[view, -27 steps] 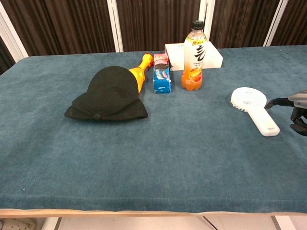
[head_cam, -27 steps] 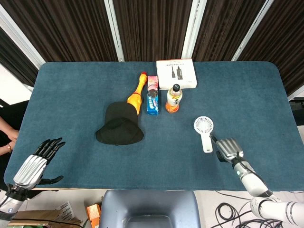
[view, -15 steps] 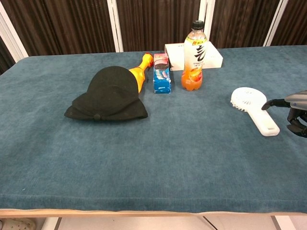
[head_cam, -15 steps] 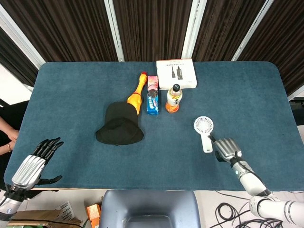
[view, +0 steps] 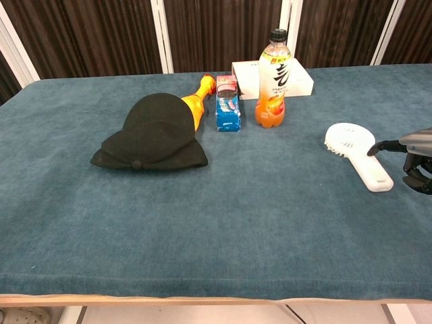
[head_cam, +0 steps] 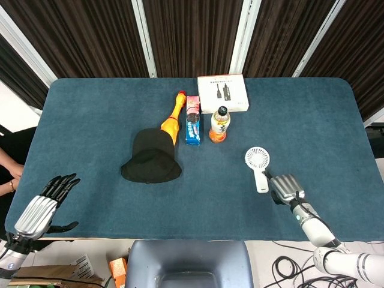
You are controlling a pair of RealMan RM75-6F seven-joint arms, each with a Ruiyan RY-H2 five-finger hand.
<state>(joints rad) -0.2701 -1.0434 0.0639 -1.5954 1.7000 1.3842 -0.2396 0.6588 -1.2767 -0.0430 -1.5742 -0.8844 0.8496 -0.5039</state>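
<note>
My right hand (head_cam: pixel 287 187) hovers at the table's near right, just right of the handle of a white handheld fan (head_cam: pixel 258 165). It holds nothing. In the chest view the right hand (view: pixel 416 159) stretches its index finger to within a short gap of the fan (view: pixel 356 151), with its other fingers bent downward. My left hand (head_cam: pixel 43 204) hangs at the near left corner, above the table top, with its fingers stretched and apart and nothing in it. The chest view does not show the left hand.
A black hat (head_cam: pixel 152 157) lies mid-table, with a yellow rubber chicken (head_cam: pixel 173 117) behind it. Right of the chicken lie a blue packet (head_cam: pixel 192 120) and an orange drink bottle (head_cam: pixel 219 125) that stands upright. A white box (head_cam: pixel 223 93) sits behind them. A grey plastic bin is at the near edge.
My right hand has crept slightly left toward the fan handle. My left hand has not moved. Nothing on the table has moved.
</note>
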